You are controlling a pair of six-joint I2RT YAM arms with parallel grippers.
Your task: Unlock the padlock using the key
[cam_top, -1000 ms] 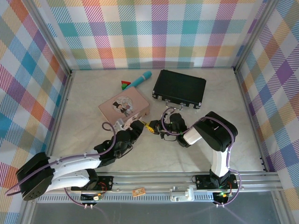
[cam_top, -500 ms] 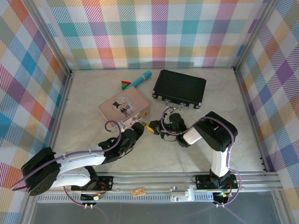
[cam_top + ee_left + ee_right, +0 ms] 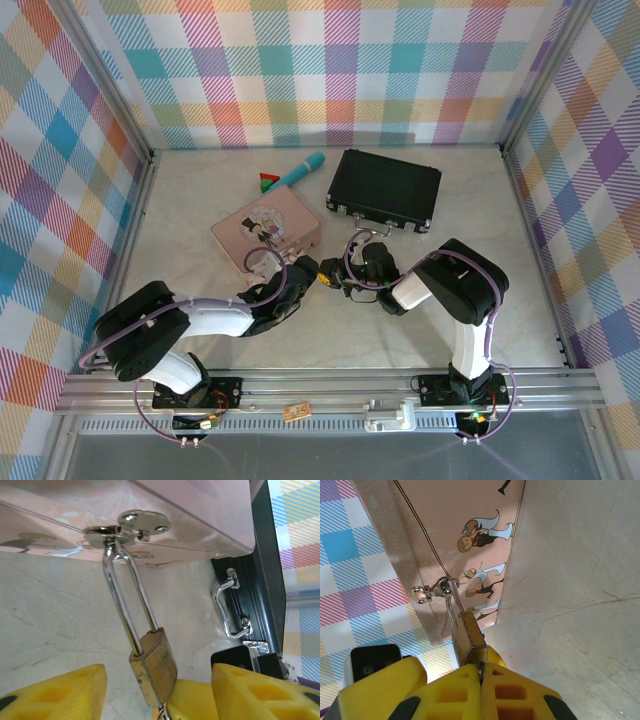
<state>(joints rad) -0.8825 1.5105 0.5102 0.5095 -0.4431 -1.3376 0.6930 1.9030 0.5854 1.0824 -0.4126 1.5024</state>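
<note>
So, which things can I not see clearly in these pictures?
1. The key: right wrist view, almost all hidden between the right gripper's fingers; whether it is inserted cannot be told.
2. The padlock's keyhole: left wrist view, cut off by the bottom edge.
3. Top external view: padlock and key too small to make out.

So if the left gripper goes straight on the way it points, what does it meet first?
Most likely the padlock, hanging between its open fingers; behind that, the pink tin. Depth is hard to judge.
</note>
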